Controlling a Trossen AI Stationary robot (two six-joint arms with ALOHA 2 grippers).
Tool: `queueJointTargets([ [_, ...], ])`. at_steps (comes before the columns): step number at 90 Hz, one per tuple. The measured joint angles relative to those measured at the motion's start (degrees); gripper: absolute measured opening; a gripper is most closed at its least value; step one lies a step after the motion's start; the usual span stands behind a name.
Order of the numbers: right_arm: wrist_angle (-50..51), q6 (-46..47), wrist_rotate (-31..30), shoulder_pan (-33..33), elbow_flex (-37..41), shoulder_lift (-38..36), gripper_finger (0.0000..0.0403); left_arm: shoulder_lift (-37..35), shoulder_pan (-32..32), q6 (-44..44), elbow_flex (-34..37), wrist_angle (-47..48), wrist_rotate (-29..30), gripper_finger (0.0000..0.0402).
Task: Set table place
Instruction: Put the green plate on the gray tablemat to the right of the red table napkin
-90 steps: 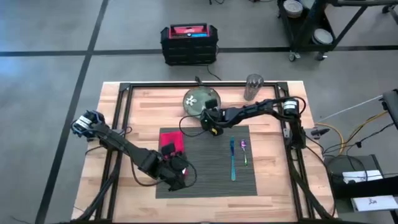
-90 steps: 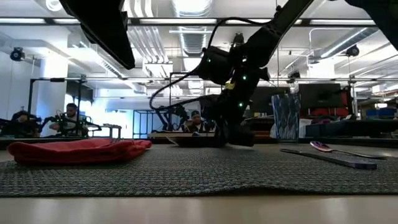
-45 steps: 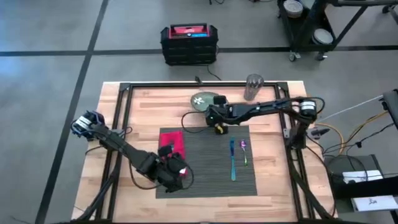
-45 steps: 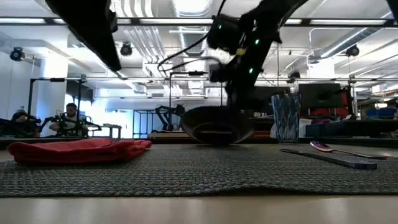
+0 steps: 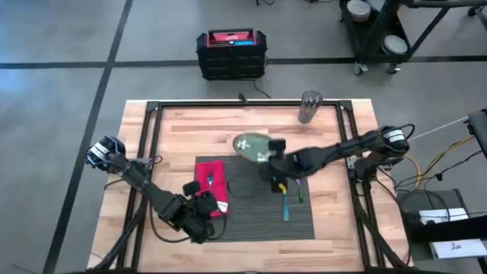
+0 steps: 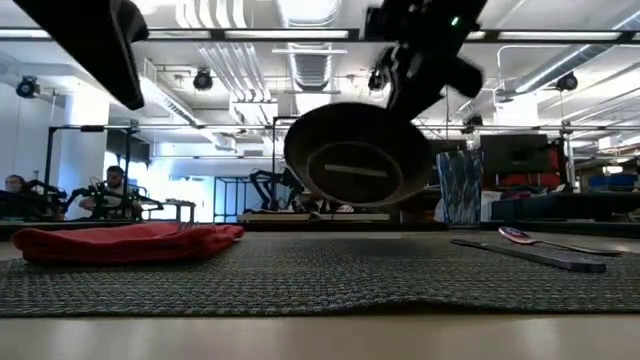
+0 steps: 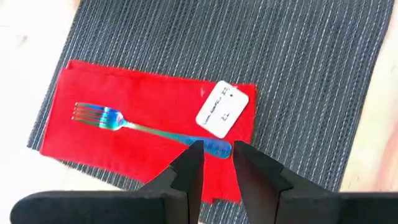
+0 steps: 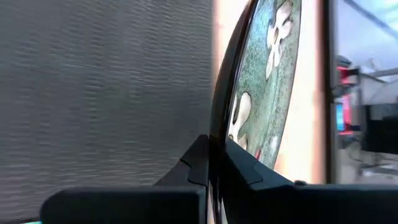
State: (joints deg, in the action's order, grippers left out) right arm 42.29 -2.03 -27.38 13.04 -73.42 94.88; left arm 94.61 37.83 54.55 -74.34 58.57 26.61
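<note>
A green plate with white flowers (image 5: 253, 145) hangs tilted over the far edge of the dark grey placemat (image 5: 251, 209), with my right gripper (image 5: 271, 160) shut on its rim. In the low view the plate's dark underside (image 6: 355, 160) faces the near edge, clear of the placemat (image 6: 300, 275). A red napkin (image 5: 212, 194) lies on the placemat's left part, and a blue fork (image 7: 134, 126) rests flat on it. My left gripper (image 7: 217, 150) hovers open over the handle end of the fork, touching nothing. My right gripper pinches the plate's rim (image 8: 219, 134) between its two fingers, one on the flowered face and one on the underside. The fingers reach in from the table's right side. The plate is lifted clear of the placemat and tilted steeply, its face up and toward the far edge.
A knife (image 5: 285, 204) and a spoon (image 5: 298, 190) lie on the placemat's right part, just near of my right gripper. A glass (image 5: 310, 106) stands at the far right of the table. A black and red case (image 5: 230, 53) sits on the floor beyond the table.
My right gripper has lifted the plate off the table beyond the placemat and carried it up and toward the near edge, over the placemat; the plate has tipped from flat to steeply tilted. My left gripper has shifted only slightly left, still over the napkin.
</note>
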Motion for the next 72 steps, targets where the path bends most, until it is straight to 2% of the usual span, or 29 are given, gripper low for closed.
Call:
queueJointTargets([
  [14, 1.49, 8.82, -0.9, 6.75, -3.82, 2.92, 0.0, -0.02, 1.38, 0.04, 0.15, 0.36, 0.0, 0.0075],
  [29, 4.32, 14.11, -1.67, 10.81, -7.3, 7.93, 0.0, -0.02, 2.13, 0.22, 0.24, 0.39, 0.0, 0.0075],
  [42, 9.28, 17.34, -2.94, 11.96, -10.37, 12.4, 0.0, -0.02, 2.31, 0.25, 0.24, 0.25, 0.0, 0.0075],
  [72, 9.14, 17.83, -3.65, 12.61, -12.12, 17.69, 0.0, -0.02, 2.51, 0.17, 0.24, 0.14, 0.0, 0.0075],
])
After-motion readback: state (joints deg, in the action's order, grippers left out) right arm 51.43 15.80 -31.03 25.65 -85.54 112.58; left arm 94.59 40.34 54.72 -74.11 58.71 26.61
